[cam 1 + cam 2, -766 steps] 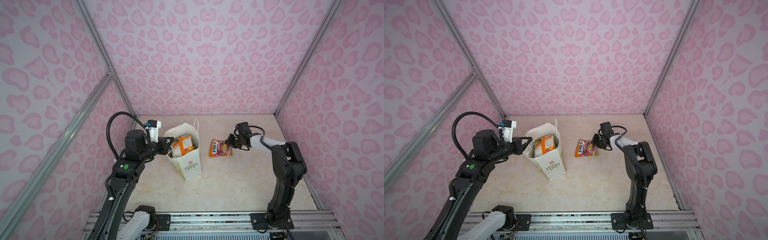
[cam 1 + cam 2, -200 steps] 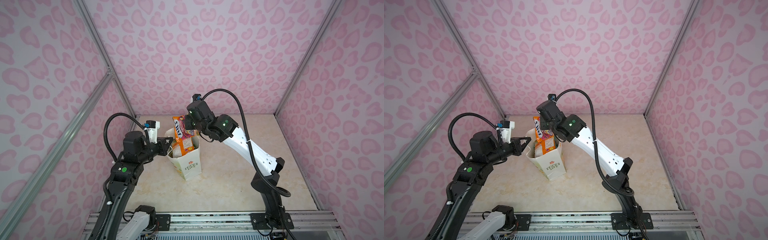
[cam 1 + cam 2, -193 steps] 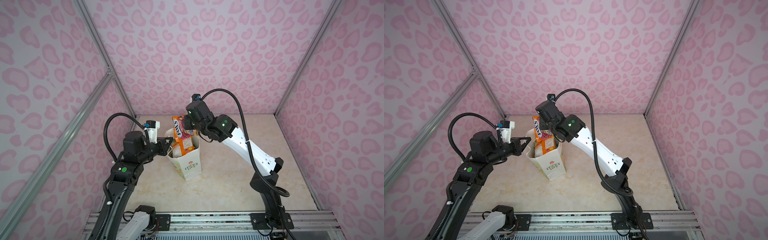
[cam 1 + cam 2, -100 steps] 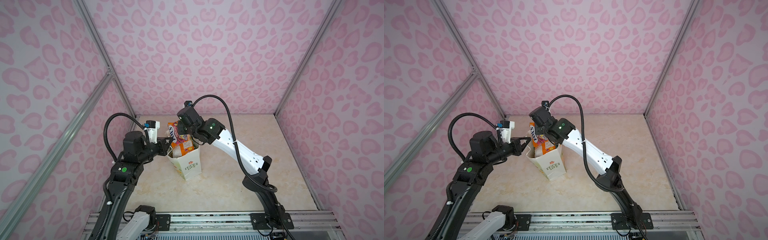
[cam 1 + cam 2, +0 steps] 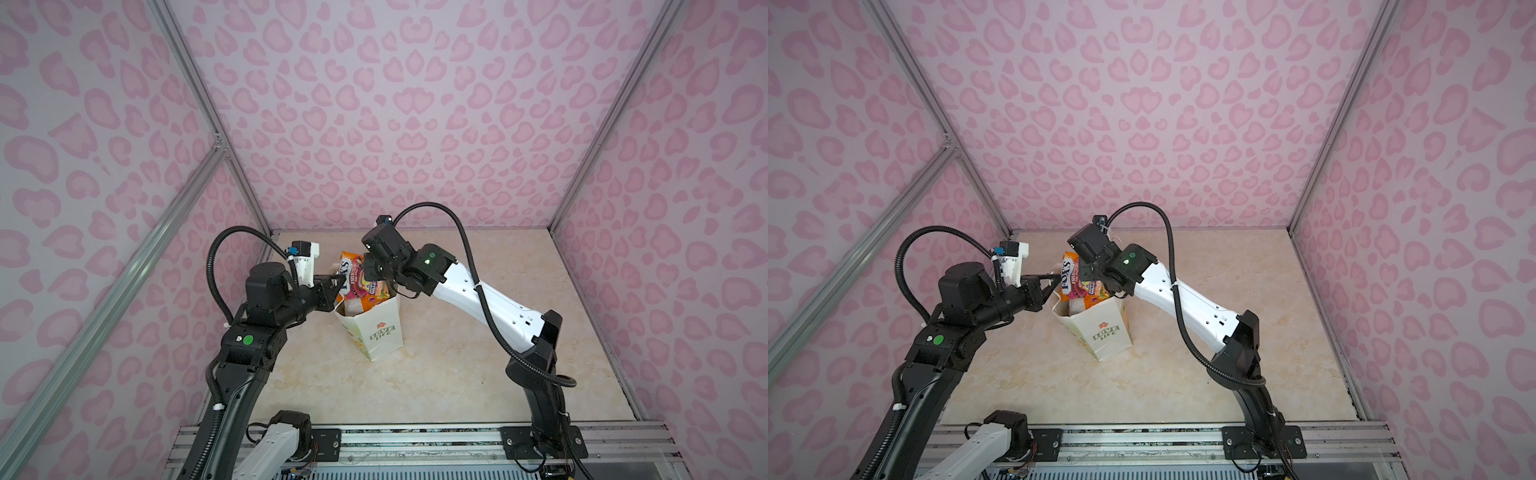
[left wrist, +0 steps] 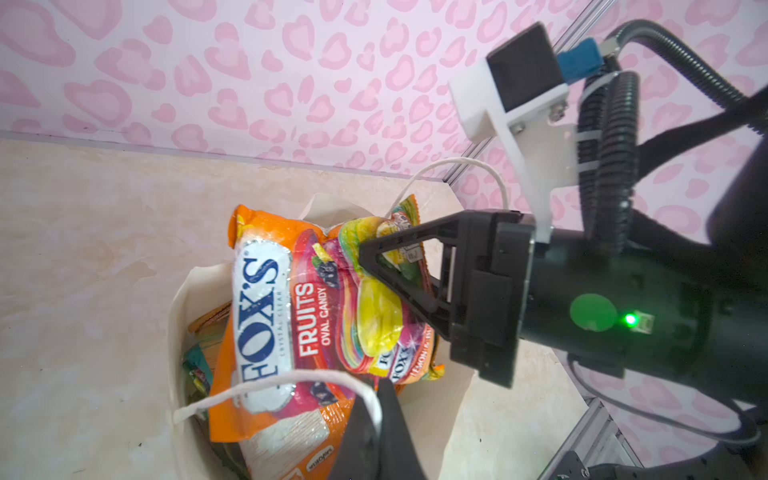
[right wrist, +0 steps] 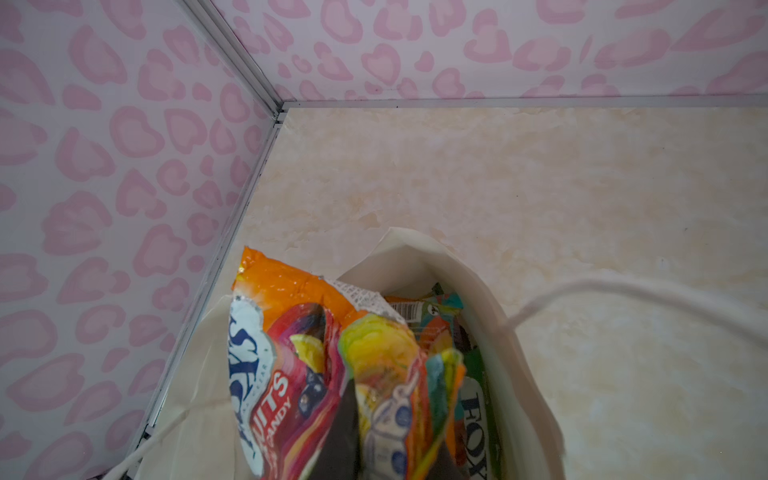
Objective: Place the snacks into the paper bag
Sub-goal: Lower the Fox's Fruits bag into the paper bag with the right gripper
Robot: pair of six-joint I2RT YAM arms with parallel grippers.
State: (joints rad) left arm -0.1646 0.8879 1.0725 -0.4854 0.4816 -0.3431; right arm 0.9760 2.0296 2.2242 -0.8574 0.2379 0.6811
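Bag: the bag [image 5: 376, 332] stands upright a little left of the middle of the tabletop [image 5: 457, 374], mouth open upward.
Left hand: the left hand [image 5: 332, 284] is closed tight on the bag's left rim, by a handle [image 6: 270, 382], and holds the mouth open.
Right hand: the right hand [image 5: 374, 270] reaches over the mouth from the right, its fingers nearly together, pinching the crumpled end of the orange pouch [image 5: 355, 278].
Orange pouch: it is tilted, with its lower end inside the mouth and its upper half well above the rim; the wrist views show it lying on what is already inside.
Done: other pouches [image 7: 473, 411], green and teal among them, sit packed in the bag; their count is hidden.
Left on the tabletop: no pouch shows there in either top view.
Stage: probably the last pouch, in the insert step.
To do: let go of the orange pouch and get it below the rim; the bag looks full, so it may stay proud of the rim.
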